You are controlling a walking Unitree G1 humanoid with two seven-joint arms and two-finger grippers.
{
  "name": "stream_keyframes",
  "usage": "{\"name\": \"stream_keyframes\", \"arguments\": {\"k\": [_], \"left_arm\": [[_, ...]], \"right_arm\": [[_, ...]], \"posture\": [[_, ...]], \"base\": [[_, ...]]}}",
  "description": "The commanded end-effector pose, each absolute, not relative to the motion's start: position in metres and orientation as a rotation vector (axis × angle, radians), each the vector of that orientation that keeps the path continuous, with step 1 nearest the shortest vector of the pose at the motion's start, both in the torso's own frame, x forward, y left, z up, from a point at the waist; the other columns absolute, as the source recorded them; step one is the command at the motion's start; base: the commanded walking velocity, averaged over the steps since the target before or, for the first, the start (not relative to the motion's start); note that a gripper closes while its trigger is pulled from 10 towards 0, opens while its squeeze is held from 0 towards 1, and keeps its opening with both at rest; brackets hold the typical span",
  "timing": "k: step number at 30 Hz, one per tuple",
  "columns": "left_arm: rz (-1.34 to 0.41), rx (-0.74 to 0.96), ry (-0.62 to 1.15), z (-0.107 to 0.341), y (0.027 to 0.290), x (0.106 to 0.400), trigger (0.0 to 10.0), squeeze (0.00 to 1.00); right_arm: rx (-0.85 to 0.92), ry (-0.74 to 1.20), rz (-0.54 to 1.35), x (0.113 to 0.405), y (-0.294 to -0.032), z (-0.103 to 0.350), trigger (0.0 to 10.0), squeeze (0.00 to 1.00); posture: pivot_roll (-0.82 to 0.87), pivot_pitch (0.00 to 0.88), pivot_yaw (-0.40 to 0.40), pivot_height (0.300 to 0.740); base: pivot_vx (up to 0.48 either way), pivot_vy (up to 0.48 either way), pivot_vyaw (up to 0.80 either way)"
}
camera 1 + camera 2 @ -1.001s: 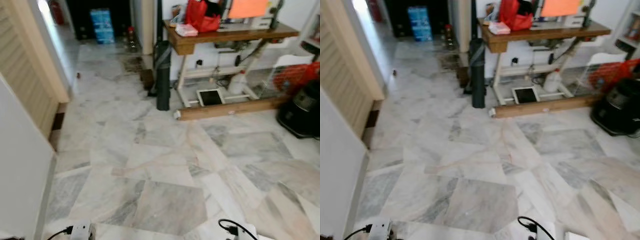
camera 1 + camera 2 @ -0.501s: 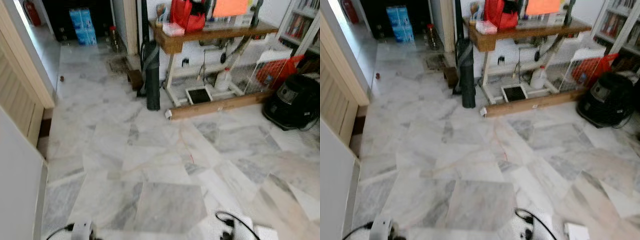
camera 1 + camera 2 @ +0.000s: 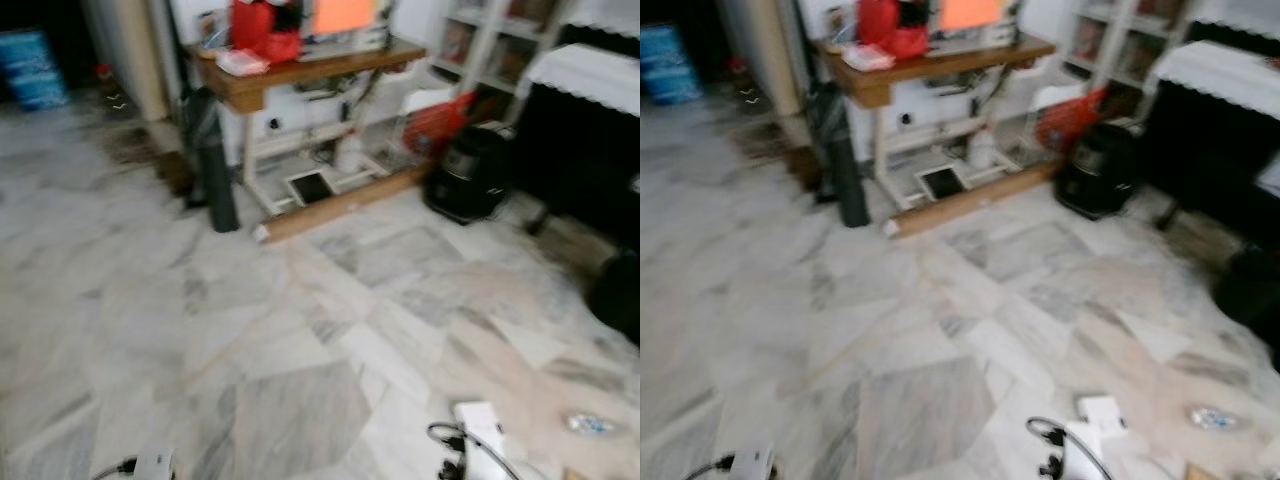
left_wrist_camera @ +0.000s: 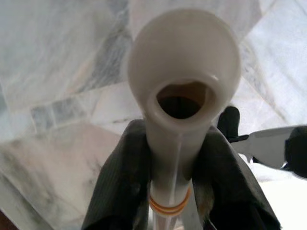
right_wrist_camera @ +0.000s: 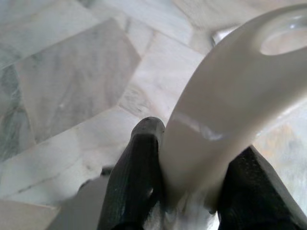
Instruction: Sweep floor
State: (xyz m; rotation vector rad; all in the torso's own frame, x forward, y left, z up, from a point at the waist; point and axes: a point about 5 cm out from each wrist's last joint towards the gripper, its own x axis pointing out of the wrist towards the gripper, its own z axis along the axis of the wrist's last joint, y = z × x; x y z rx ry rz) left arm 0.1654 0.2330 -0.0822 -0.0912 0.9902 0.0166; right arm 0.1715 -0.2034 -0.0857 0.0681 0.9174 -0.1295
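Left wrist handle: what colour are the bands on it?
Orange bands on a white handle, gripped by the left gripper; left wrist view shows it best.

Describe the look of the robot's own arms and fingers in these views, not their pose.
The left gripper has two long black fingers with a finely ribbed, matte surface, broad and rounded. The right gripper has the same black fingers, finely ribbed and rounded at the tip. In the eye views, pale wrist housings with looping black cables show at the lower edge.

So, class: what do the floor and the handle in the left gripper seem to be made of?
Floor: polished marble, by its grey veining and irregular slabs, though possibly marble-look tile. Handle: smooth, slightly glossy white plastic, hollow at the end, held between the left gripper's black fingers.
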Motion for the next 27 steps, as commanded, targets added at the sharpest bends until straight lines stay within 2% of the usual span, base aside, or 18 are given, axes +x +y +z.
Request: {"name": "stream_keyframes", "arguments": {"k": [1, 7, 9, 17, 20, 27], "left_arm": [[0.011, -0.077, 0.971, -0.080, 0.235, 0.170, 10.0, 0.00], [0.007, -0.071, 0.974, -0.080, 0.235, 0.170, 10.0, 0.00], [0.007, -0.071, 0.974, -0.080, 0.235, 0.170, 10.0, 0.00], [0.007, -0.071, 0.976, -0.080, 0.235, 0.170, 10.0, 0.00], [0.008, -0.073, 0.974, -0.079, 0.235, 0.170, 10.0, 0.00], [0.010, -0.075, 0.971, -0.079, 0.235, 0.170, 10.0, 0.00]], "right_arm": [[0.110, 0.938, -0.148, 0.169, -0.198, -0.088, 10.0, 0.00], [0.114, 0.945, -0.141, 0.169, -0.190, -0.089, 10.0, 0.00], [0.111, 0.960, -0.142, 0.156, -0.191, -0.094, 10.0, 0.00], [0.111, 0.969, -0.162, 0.141, -0.209, -0.096, 10.0, 0.00], [0.110, 0.980, -0.185, 0.128, -0.229, -0.096, 10.0, 0.00], [0.109, 0.997, -0.187, 0.120, -0.229, -0.099, 10.0, 0.00]], "posture": [[-0.13, 0.000, 0.024, 0.740], [-0.13, 0.000, 0.025, 0.740], [-0.13, 0.000, 0.024, 0.740], [-0.13, 0.000, 0.025, 0.740], [-0.13, 0.000, 0.024, 0.740], [-0.13, 0.000, 0.023, 0.740]], "base": [[0.000, 0.000, 0.00], [0.000, 0.000, 0.00], [0.000, 0.000, -0.80], [0.000, 0.000, -0.80], [0.000, 0.000, -0.80], [0.000, 0.000, -0.80]]}}
